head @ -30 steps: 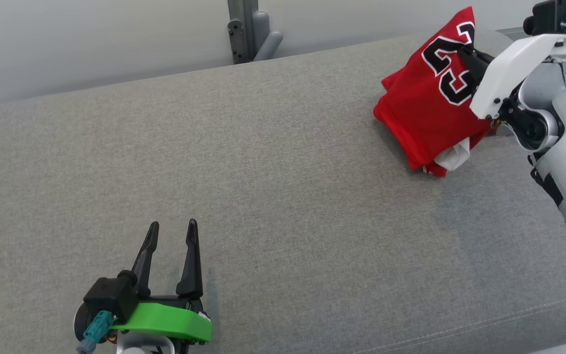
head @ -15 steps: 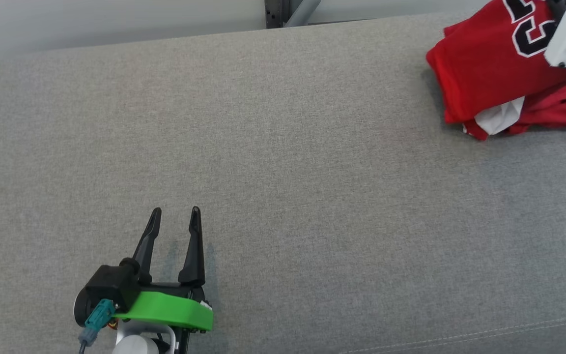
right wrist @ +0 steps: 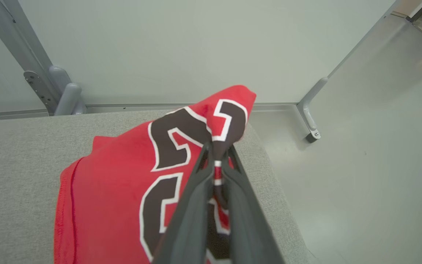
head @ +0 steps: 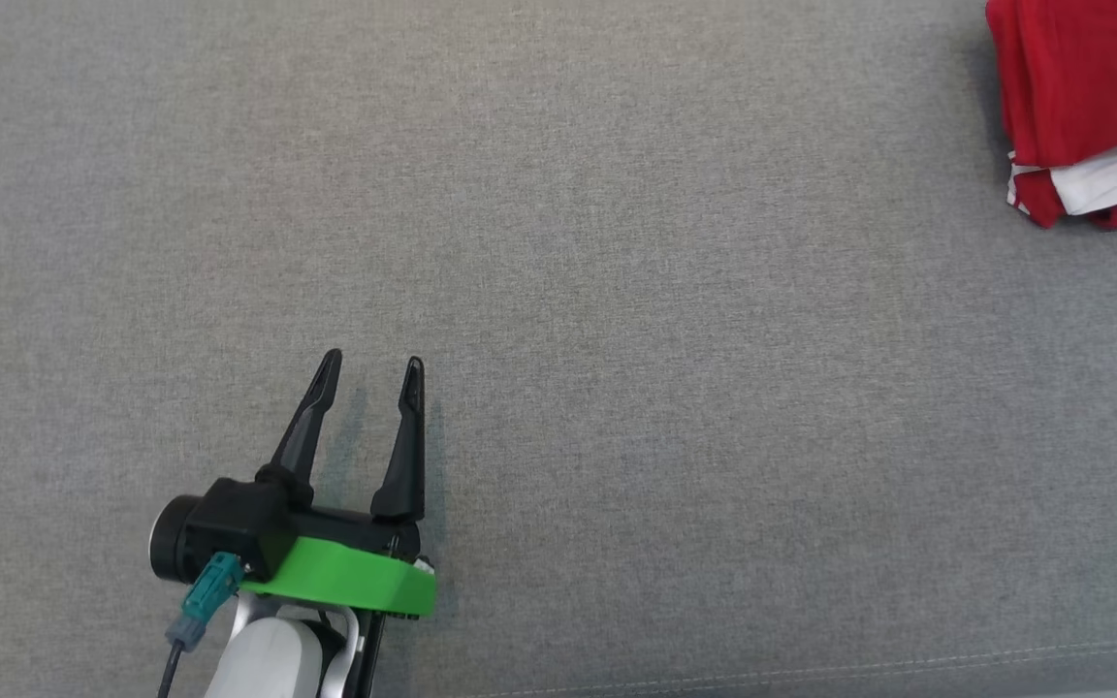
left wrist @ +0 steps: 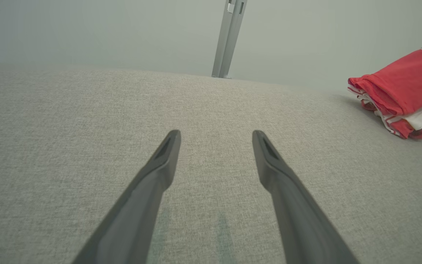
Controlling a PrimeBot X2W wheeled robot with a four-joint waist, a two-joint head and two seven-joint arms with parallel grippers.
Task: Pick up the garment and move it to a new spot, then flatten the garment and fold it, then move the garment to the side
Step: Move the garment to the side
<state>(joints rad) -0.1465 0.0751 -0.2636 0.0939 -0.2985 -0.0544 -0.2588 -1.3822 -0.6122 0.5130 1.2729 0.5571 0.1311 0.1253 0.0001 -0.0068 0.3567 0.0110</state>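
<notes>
The left gripper (head: 371,359) sits at 7 o'clock in the head view. Its 2 long dark fingers are spread wide with bare cloth between them, and it holds nothing. In the left wrist view the same gripper (left wrist: 215,132) hangs low over the grey woven fabric surface (left wrist: 68,110); whether the fingertips touch it I cannot tell. A bright green plastic bracket (head: 345,582) wraps the gripper's base, with a teal cable plug (head: 205,596) at the bracket's 8 o'clock side.

The red folded jersey garment (head: 1082,87) lies at 2 o'clock in the head view, well apart from the left gripper and cut off by the top and right edges. A white layer shows at its lower edge (tucked between red ones). In the left wrist view the garment (left wrist: 398,91) is at 3 o'clock, its stacked layers resting on the surface.

The right gripper (right wrist: 218,146) is pressed together on a fold of the garment (right wrist: 115,176), pinching the cloth among black numerals outlined in white. The pinched part rises in a peak at 12 o'clock from the fingertips, and the rest drapes toward 8 o'clock onto the surface (right wrist: 13,146). At 3 o'clock, past the surface's end, lies a pale smooth floor (right wrist: 361,165). A grey metal post (right wrist: 31,62) stands at 10 o'clock against the wall.
</notes>
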